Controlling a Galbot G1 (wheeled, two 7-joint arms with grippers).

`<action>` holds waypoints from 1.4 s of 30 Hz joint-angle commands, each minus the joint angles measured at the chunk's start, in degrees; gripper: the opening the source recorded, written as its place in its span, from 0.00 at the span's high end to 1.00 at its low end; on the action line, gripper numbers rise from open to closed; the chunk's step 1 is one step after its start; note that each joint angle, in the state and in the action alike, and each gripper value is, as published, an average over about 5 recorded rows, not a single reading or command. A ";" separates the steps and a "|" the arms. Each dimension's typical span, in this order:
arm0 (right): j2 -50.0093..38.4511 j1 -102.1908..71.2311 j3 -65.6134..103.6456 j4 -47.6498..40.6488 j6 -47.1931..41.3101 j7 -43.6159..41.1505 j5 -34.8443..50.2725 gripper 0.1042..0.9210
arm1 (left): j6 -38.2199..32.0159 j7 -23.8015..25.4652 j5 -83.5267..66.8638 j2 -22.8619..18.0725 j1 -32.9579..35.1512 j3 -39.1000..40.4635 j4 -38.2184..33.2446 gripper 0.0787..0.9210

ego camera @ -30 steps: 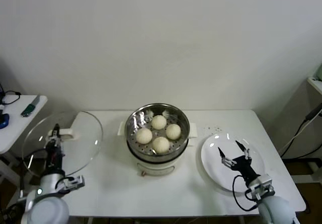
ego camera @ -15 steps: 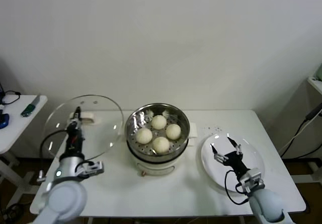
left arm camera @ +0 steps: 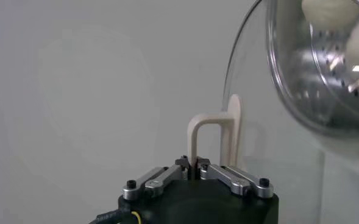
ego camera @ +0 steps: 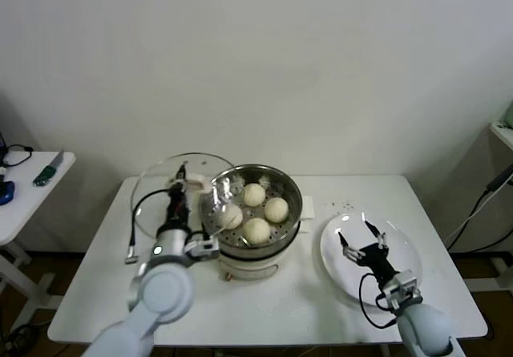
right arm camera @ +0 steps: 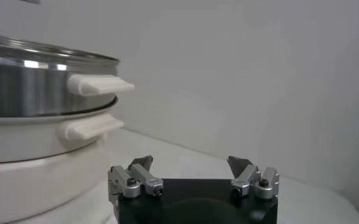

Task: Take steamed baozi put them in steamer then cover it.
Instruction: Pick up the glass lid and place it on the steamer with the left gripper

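The steamer (ego camera: 293, 195), a shiny steel pot on a white base, stands mid-table with several cream-white steamed baozi (ego camera: 256, 230) on its perforated tray. My left gripper (ego camera: 178, 193) is shut on the cream handle (ego camera: 189, 184) of a round glass lid (ego camera: 156, 187), which is tilted on edge with its rim overlapping the steamer's left side. In the left wrist view the handle (left arm camera: 219, 137) rises from between the shut fingertips of the left gripper (left arm camera: 193, 163), with the steamer (left arm camera: 316, 79) seen through the glass. My right gripper (ego camera: 358, 235) hovers open and empty over the white plate (ego camera: 409, 265).
The right wrist view shows the right gripper (right arm camera: 191, 163) open, facing the steamer's side handles (right arm camera: 97, 84). A small side table (ego camera: 36, 182) with tools stands at the far left. Dark crumbs (ego camera: 345, 206) lie behind the plate. Cables hang at the right edge.
My left arm carried the glass lid from the table's left edge rightward, up against the steamer. The right gripper shifted slightly left over the plate and stayed open.
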 commanded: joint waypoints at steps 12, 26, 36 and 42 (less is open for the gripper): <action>0.91 -2.87 5.90 -0.88 1.41 -1.12 -0.09 0.12 | 2.80 3.35 10.88 -21.68 -6.09 9.90 9.96 0.92; 1.10 -3.06 6.72 -1.71 2.11 -1.59 -0.03 0.12 | 2.80 2.00 10.26 -22.23 -6.19 10.10 15.08 0.92; 1.43 -3.00 6.80 -1.84 2.29 -1.68 -0.13 0.12 | 2.80 0.40 9.31 -21.89 -6.24 9.95 16.86 0.92; 1.57 -2.95 6.91 -1.95 2.39 -1.72 -0.20 0.12 | 2.80 -0.48 8.84 -20.94 -6.73 9.77 17.49 0.92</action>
